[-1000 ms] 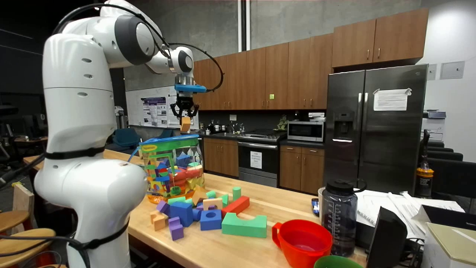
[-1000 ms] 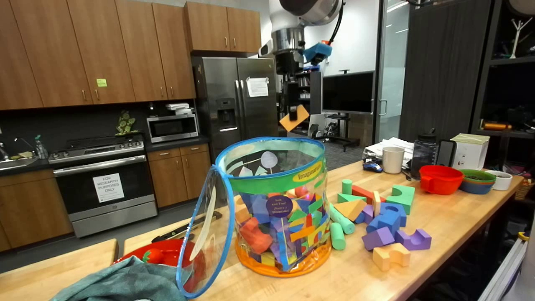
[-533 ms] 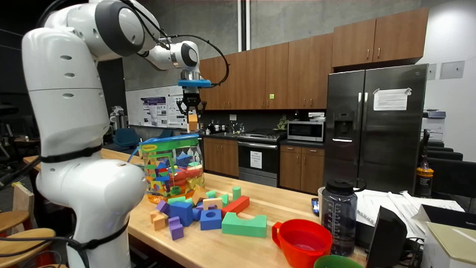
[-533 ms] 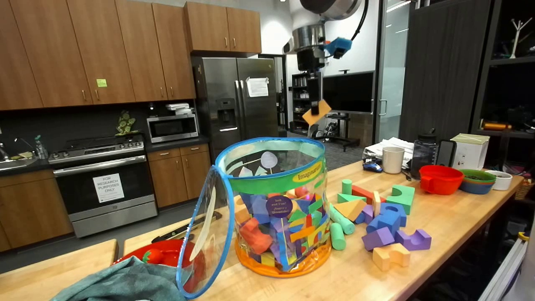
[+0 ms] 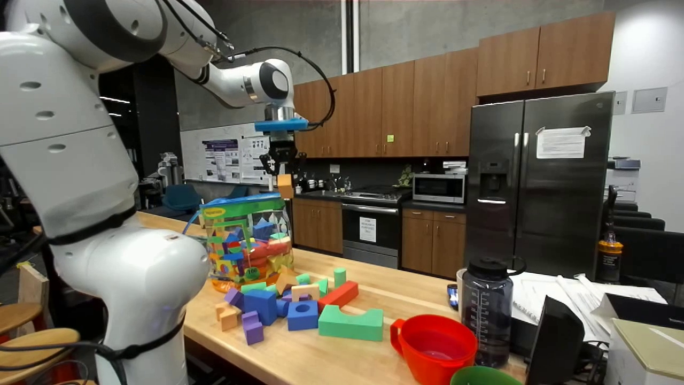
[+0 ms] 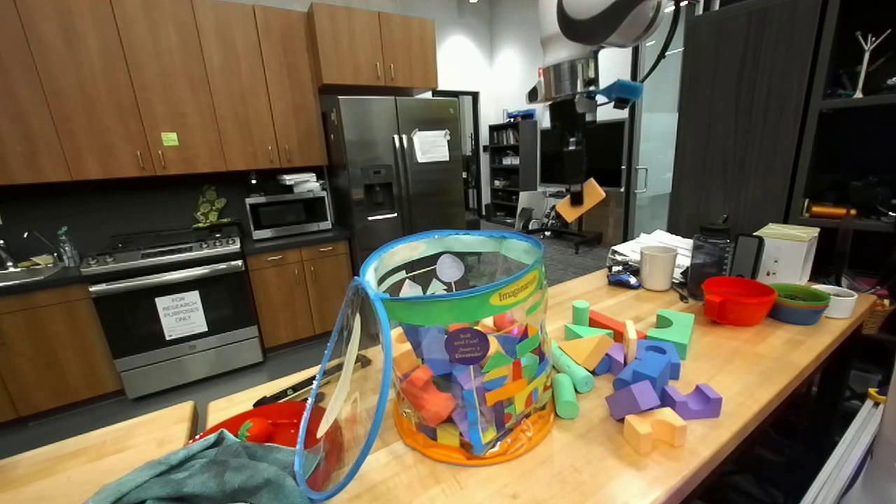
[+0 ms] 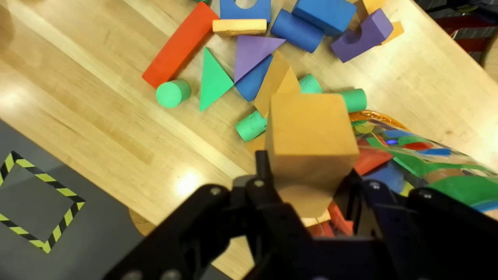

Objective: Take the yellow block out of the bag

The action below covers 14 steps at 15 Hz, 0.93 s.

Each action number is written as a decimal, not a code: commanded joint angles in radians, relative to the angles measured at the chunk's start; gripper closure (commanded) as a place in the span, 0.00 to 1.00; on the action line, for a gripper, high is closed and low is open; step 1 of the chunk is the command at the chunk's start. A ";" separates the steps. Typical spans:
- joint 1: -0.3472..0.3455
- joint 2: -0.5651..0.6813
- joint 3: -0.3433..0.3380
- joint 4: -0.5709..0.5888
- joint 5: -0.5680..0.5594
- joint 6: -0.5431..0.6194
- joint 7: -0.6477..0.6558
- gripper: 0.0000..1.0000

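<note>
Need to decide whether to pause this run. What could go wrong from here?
In an exterior view, the yellow-orange block sits tilted in the fingers, so it might slip and drop. Lowered among the loose blocks, it could topple the upright green cylinder. A low swing toward the open bag may bump or tip it.

The bag (image 6: 448, 308) reads "Imaginarium", "Soft and Fun!", "100"; paper (image 6: 182, 313) on the oven (image 6: 229, 308) reads "FOR RESEARCH PURPOSES ONLY".
</note>
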 commanded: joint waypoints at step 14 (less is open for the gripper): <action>0.068 -0.194 0.072 -0.648 -0.032 0.586 0.227 0.85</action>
